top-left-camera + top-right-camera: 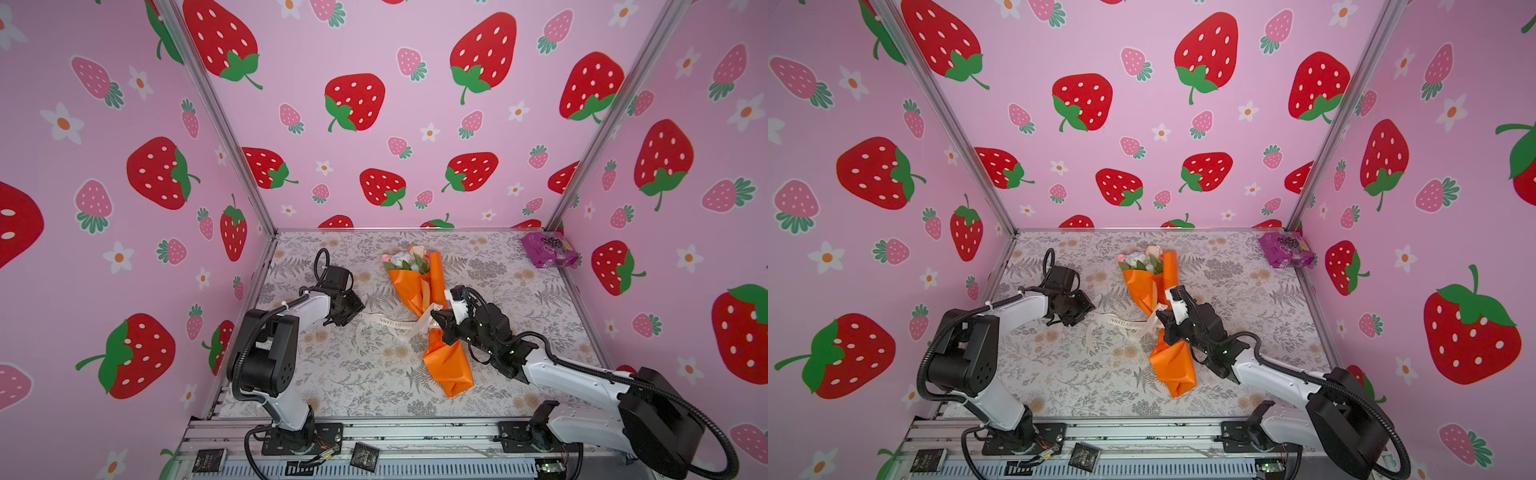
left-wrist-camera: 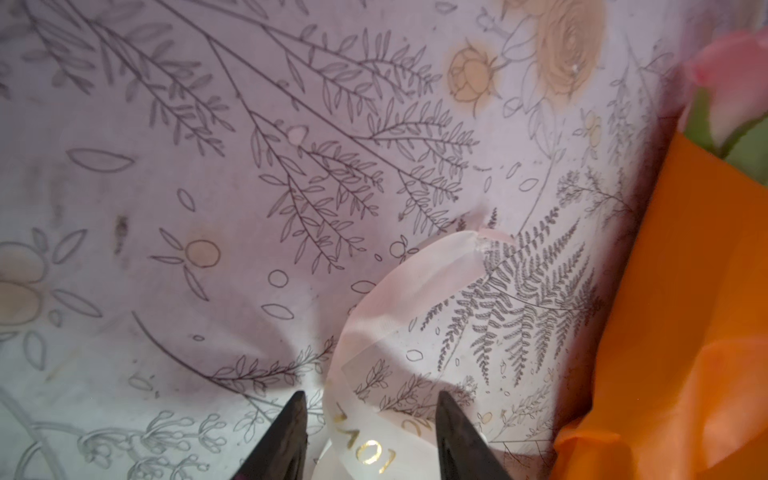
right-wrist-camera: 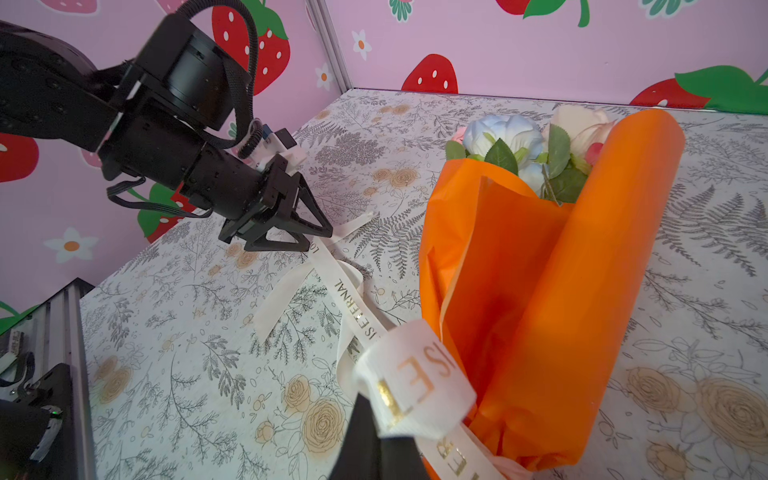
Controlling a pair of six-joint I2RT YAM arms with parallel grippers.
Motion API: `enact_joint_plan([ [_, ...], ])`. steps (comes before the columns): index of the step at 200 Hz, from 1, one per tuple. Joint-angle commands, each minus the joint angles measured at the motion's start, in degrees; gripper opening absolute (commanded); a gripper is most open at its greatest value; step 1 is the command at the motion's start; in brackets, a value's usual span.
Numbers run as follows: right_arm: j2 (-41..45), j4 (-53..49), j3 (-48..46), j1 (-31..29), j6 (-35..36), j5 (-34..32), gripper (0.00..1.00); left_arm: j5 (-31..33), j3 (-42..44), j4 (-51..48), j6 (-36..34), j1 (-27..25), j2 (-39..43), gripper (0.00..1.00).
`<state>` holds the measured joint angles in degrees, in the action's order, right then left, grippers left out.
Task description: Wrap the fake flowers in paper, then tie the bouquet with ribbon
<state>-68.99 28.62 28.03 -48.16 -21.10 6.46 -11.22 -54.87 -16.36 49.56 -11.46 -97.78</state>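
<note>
The bouquet (image 1: 415,291) lies flat on the floral table (image 1: 332,374), its orange wrap below the right gripper (image 1: 437,318) at the narrow waist. The rose heads point away from that gripper toward the back wall, and the wrap's tail fans out on the gripper's near side, toward the arm bases. The right gripper's fingers are pressed together. In the right wrist view a loop of the white ribbon (image 3: 415,386) with gold lettering wraps over them, so the gripper appears to be pinching the ribbon, though the contact itself is hidden beneath the band. From there the ribbon runs across the table to the left gripper (image 2: 370,399), which sits off to the bouquet's left. That gripper's fingers stand spread, one on each side of the ribbon near its free end, with a gap showing between them and the band. A purple packet (image 1: 548,249) sits in the far right corner, well apart from both grippers.
</note>
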Motion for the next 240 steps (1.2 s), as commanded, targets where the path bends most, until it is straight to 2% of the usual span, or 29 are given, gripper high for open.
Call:
enact_joint_plan([
  [1,-0.2,-0.2,1.6,-0.3,0.5,0.1,0.0,-0.3,-3.2,-0.4,-0.3,0.3,-1.6,0.48],
  [13,0.2,-0.2,1.4,-0.3,0.6,-0.2,0.0,0.3,-3.1,-0.5,-0.4,0.3,-2.3,0.45],
  [29,0.5,-0.4,1.3,-0.3,0.7,-0.8,0.0,0.1,-3.0,-0.3,-0.5,0.3,-3.4,0.35],
  [42,0.9,-0.7,1.1,-0.3,0.5,-1.5,0.0,-0.9,-2.9,0.0,-0.3,0.3,-3.4,0.21],
  [58,1.0,-1.2,1.0,-0.3,0.4,-2.0,0.0,-2.2,-2.6,0.8,-0.3,0.3,-1.6,0.08],
  [65,1.0,-1.4,1.0,-0.3,0.2,-2.3,0.0,-3.1,-2.9,0.6,-0.3,0.4,-0.5,0.07],
  [70,1.0,-1.6,1.2,-0.3,0.1,-2.6,0.0,-3.7,-3.2,0.1,-0.6,0.4,0.6,0.0],
  [98,0.3,-5.3,3.6,-0.2,-0.6,-4.3,0.0,-5.5,-5.5,-4.5,-2.3,0.2,10.2,0.0],
  [122,-0.4,-7.2,5.8,-0.2,-0.4,-4.1,0.0,-4.0,-6.7,-10.4,-3.1,0.2,19.8,0.0],
  [162,-0.3,-8.1,8.9,-0.2,0.2,-3.7,0.0,-8.4,-4.3,-16.7,-1.2,-1.5,29.6,0.0],
  [185,-1.3,-12.0,11.7,-0.1,0.5,-6.4,0.0,-6.5,-3.4,-19.3,1.4,-4.7,35.5,0.0],
  [205,-2.4,-13.8,13.5,0.0,1.7,-5.4,0.0,-6.6,-2.9,-18.9,3.2,-7.7,38.7,0.0],
  [221,-3.0,-14.9,14.5,0.2,1.4,-4.9,0.0,-3.3,-3.4,-18.8,2.2,-12.9,39.8,0.0],
  [240,-3.3,-15.0,14.5,0.6,0.5,-3.1,0.0,1.0,-2.9,-14.8,0.7,-21.7,39.6,0.0],
])
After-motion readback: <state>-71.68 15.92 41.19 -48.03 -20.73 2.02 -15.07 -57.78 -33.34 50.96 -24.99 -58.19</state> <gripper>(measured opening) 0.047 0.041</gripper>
